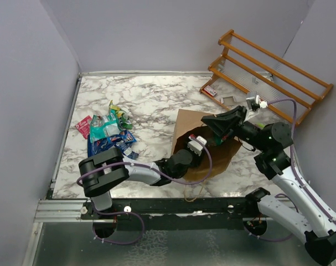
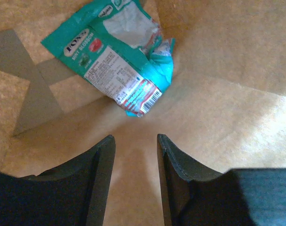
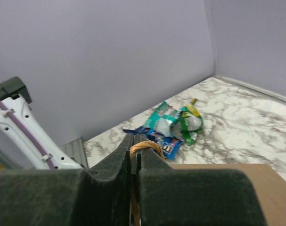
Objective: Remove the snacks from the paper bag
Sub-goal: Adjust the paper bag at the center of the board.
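Reaching: my left gripper [image 2: 133,179] is inside the paper bag [image 1: 223,149], jaws parted with nothing between them, aimed at a teal Fox's mint packet [image 2: 119,61] lying on the bag's floor just ahead of the fingertips.
Holding: my right gripper [image 3: 134,155] is clenched on the bag's twisted-paper handle [image 3: 145,147], keeping the mouth up.
Already out: a pile of snacks [image 1: 108,133] sits on the marble table [image 1: 156,94] to the left, well apart from the bag.
Risk, push: I judge the fingers could shove the crinkly packet deeper instead of straddling it.
Risk, paper: closing low may pinch the bag's floor along with the foil.
Risk, handle: pulling harder could tear the thin loop.
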Tool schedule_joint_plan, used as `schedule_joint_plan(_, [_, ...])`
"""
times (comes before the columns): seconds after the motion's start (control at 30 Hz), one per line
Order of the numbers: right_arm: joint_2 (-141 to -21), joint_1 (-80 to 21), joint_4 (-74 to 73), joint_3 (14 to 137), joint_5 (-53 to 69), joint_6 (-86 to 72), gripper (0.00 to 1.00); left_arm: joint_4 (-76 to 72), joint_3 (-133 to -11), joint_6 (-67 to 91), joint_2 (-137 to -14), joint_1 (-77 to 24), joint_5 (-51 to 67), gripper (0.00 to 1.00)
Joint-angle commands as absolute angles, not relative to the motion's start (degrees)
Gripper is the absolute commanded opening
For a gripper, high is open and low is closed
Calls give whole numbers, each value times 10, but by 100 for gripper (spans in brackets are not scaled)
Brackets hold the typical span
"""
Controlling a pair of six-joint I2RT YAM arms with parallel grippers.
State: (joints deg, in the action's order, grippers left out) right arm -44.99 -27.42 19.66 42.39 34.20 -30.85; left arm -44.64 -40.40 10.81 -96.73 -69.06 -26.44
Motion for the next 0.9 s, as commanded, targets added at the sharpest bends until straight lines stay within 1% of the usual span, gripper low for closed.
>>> schedule_joint_plan(0.0, [-417, -278, 109, 463, 244, -179, 2, -442, -455, 92, -1006, -667, -249, 44])
schedule_joint_plan(0.13, [-395, -278, 65, 472, 199, -108, 2, -426, -506, 80, -1034, -657, -208, 44])
schedule_joint_plan(0.3, [-379, -277, 52, 458, 210, -91, 2, -390, -570, 84, -1055, -641, -206, 44])
schedule_joint_plan(0.4, [-378, -277, 62, 442, 204, -99, 2, -388, -583, 84, -1062, -637, -203, 44])
schedule_joint_plan(0.5, [-388, -277, 72, 434, 187, -119, 2, -355, -592, 96, -1057, -637, -184, 50])
schedule_joint_plan(0.6, [-413, -278, 78, 438, 184, -128, 2, -348, -558, 129, -1016, -637, -133, 55])
schedule_joint_plan(0.73, [-435, -278, 90, 441, 205, -128, 2, -332, -489, 154, -932, -640, -64, 61])
schedule_joint_plan(0.87, [-444, -278, 112, 435, 225, -131, 2, -315, -466, 157, -870, -663, -13, 64])
